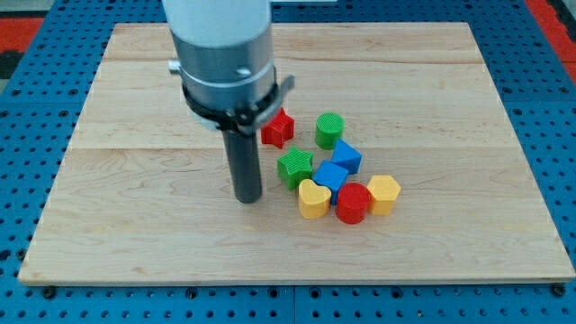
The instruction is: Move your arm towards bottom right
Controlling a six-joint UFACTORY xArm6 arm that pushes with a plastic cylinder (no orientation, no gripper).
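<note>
My tip (248,198) rests on the wooden board (135,225), left of a cluster of blocks. Nearest to it on the right is a green star block (294,167). A red star block (278,128) lies above that, partly behind the arm. A green cylinder (329,130) is at the cluster's top. Two blue blocks (346,157) (330,176) sit in the middle. A yellow heart block (312,199), a red cylinder (353,202) and a yellow block (383,193) line the cluster's bottom. My tip touches none of them.
The board's edges run near the view's borders, with blue pegboard (27,135) around it. The arm's wide grey body (220,54) hides part of the board's upper middle.
</note>
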